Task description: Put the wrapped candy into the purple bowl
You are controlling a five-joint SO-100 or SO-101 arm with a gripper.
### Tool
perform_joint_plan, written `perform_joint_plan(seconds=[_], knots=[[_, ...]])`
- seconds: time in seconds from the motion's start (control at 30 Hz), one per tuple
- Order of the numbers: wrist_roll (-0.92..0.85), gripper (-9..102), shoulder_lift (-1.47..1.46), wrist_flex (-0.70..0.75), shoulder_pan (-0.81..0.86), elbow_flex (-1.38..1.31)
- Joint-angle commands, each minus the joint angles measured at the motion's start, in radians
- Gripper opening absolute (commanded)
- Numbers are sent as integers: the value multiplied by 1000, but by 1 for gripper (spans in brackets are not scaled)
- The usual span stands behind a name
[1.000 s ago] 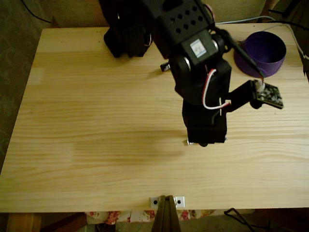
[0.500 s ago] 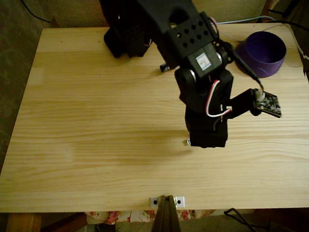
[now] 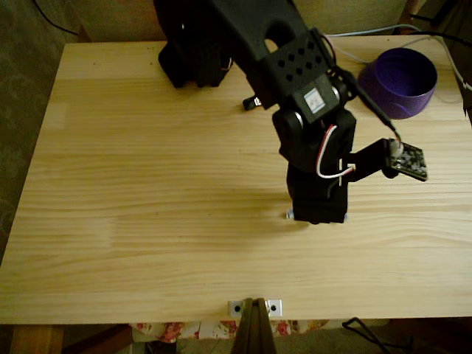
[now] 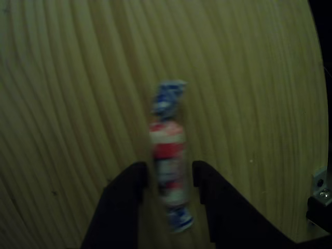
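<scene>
The wrapped candy (image 4: 168, 153), white and red with bluish twisted ends, lies on the wooden table lengthwise between my gripper's (image 4: 170, 174) two black fingers (image 4: 124, 197). The fingers stand on either side of its lower half with a thin gap showing, so the gripper is open around it. In the fixed view the gripper (image 3: 316, 212) points down at the table right of centre, and a small pale end of the candy (image 3: 287, 215) peeks out at its left. The purple bowl (image 3: 383, 99) stands at the back right corner, well apart from the gripper.
The arm's black base (image 3: 192, 59) sits at the table's back edge. A small camera board (image 3: 409, 158) juts out to the right of the wrist. Cables run along the back right. A metal bracket (image 3: 254, 306) is fixed at the front edge.
The arm has shifted slightly to the right and lowered over the same spot. The candy's pale end has stayed put on the table.
</scene>
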Motion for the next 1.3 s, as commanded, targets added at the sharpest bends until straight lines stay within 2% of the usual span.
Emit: perform_joint_plan(seconds=[0.0, 0.3, 0.47, 0.63, 0.87, 1.27], knots=[[5, 16, 23, -38, 3, 15], [31, 4, 14, -44, 9, 21], [69, 2, 43, -66, 20, 41], [268, 4, 150, -25, 25, 21], [545, 4, 425, -3, -12, 124], [767, 1, 891, 38, -264, 382]])
